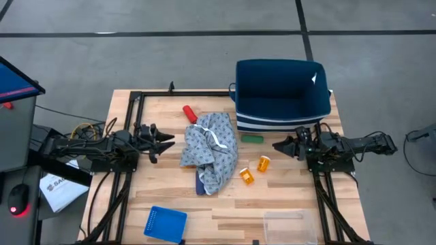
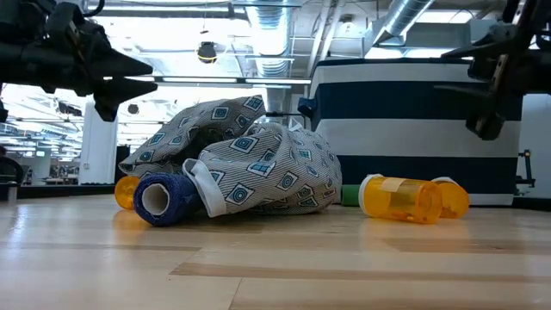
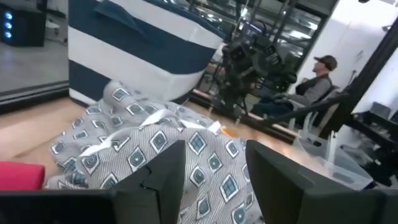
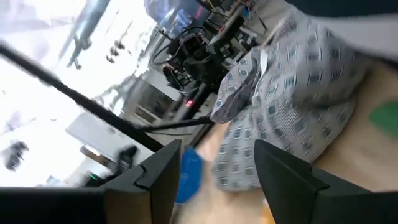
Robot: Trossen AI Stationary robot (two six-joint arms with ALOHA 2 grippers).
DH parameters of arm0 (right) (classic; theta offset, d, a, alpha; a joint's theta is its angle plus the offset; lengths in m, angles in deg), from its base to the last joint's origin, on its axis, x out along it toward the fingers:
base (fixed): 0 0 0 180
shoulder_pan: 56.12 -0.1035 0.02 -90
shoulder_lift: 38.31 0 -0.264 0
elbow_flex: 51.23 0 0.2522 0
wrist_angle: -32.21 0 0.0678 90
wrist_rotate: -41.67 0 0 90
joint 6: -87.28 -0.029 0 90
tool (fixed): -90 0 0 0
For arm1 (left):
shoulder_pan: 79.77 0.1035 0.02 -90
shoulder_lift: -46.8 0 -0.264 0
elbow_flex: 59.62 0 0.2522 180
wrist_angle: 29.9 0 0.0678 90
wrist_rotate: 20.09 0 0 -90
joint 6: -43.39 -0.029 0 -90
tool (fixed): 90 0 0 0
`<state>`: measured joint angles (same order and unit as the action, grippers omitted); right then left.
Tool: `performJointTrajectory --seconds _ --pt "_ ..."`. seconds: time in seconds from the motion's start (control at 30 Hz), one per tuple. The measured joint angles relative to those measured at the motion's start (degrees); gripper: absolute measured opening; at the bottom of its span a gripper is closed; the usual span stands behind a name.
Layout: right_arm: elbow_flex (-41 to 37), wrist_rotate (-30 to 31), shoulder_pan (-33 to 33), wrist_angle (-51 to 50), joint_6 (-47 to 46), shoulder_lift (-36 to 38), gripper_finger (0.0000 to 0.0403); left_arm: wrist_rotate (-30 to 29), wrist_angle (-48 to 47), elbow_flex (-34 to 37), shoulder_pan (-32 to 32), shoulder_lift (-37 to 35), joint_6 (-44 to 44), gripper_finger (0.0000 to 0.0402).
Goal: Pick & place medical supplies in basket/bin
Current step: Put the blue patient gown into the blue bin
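Note:
A grey patterned cloth garment (image 1: 208, 153) lies crumpled at the table's middle, partly over a dark blue cylinder (image 2: 159, 200). A red cylinder (image 1: 189, 113) lies at its far left and a green cylinder (image 1: 252, 139) at its right. Two orange pill bottles (image 1: 263, 163) (image 1: 246, 176) lie on their sides near the garment's right. My left gripper (image 1: 167, 139) is open above the table, left of the garment, pointing at it. My right gripper (image 1: 278, 145) is open, right of the green cylinder, pointing left.
A navy bin with white stripes (image 1: 283, 92) stands at the far right. A bright blue perforated basket (image 1: 165, 223) lies at the near edge, and a clear plastic tray (image 1: 289, 224) at the near right. A person (image 3: 317, 81) sits beyond the table.

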<state>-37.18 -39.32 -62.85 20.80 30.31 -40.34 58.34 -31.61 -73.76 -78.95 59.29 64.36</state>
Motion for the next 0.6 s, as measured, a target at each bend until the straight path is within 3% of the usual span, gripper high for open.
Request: performJointTrajectory --seconds 0.23,0.6 --pt "0.0 0.8 0.1 0.2 -5.8 0.0 0.0198 -0.7 0.5 0.0 0.0 0.6 0.0 0.0166" --pt "0.0 1.4 0.1 10.5 2.7 0.0 0.0198 -0.9 1.8 0.0 0.0 8.1 0.8 0.0164"
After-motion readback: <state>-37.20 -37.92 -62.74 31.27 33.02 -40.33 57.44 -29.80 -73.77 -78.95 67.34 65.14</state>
